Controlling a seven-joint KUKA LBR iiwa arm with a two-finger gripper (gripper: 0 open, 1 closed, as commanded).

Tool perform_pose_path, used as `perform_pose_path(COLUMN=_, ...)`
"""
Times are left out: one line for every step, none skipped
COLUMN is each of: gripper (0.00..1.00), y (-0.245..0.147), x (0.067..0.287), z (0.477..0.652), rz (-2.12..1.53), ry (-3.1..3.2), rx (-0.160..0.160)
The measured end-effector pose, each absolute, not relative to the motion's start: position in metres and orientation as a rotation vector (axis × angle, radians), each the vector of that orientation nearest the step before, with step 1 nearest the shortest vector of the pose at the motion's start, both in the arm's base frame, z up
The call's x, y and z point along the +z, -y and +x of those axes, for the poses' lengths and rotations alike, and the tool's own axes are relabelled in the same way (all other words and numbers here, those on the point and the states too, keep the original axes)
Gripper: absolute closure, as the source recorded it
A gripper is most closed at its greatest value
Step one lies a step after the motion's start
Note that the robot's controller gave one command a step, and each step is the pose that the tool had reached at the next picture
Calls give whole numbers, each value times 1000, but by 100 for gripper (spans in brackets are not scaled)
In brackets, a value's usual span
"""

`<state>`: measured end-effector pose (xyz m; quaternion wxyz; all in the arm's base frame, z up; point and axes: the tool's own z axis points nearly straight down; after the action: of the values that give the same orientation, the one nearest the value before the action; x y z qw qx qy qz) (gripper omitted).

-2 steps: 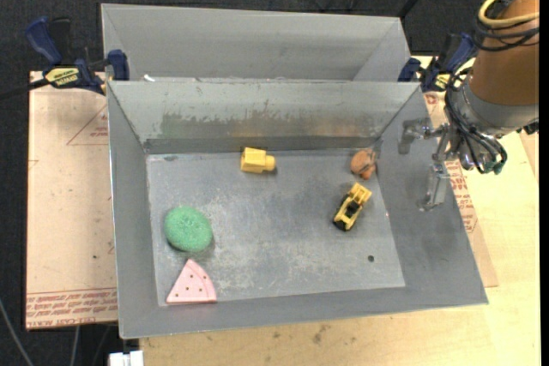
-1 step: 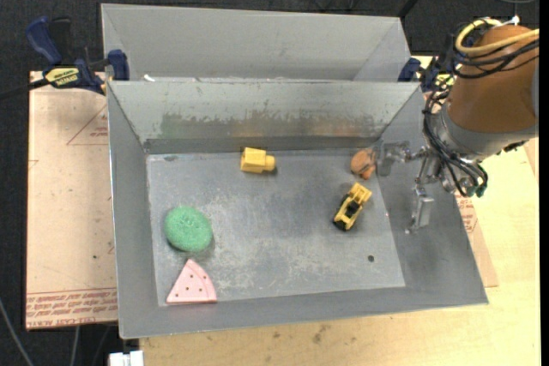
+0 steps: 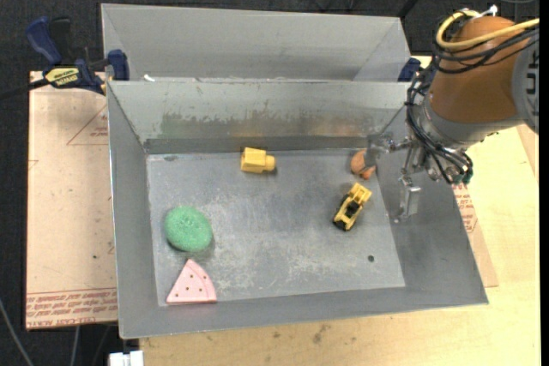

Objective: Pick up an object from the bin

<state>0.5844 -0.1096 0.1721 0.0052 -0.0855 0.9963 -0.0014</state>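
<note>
A grey metal bin [image 3: 257,107] with sloping walls sits under a KUKA arm [image 3: 473,77], whose orange-covered wrist and looped cables reach in from the right. The gripper [image 3: 403,206] hangs low over the right side of the bin, where the floor meets the right wall. How far it is open, and whether it has hold of anything, cannot be told from this angle. Five small things lie scattered on the floor, some of them close together. The largest, a green round scrubby ball [image 3: 188,228], rests at the left, far across the bin from the gripper. Just nearer than the ball, in the near left corner, lies a pink triangular wedge [image 3: 191,285]. A yellow block-like toy [image 3: 257,160] sits close to the far wall, left of centre. Near the gripper is a yellow toy digger [image 3: 352,207], lying slantwise on the floor just to the gripper's left and apart from it. A small orange thing [image 3: 364,165], its kind unclear, lies against the far wall, beyond the digger and just to the left of the gripper.
</note>
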Motion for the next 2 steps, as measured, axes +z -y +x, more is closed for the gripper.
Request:
perform_pose_path(gripper=0, y=99, x=135, z=562, rz=-167, ry=-3132, rx=2)
perform_pose_path(gripper=0, y=98, x=118, z=544, rz=-231, ry=-3137, rx=2)
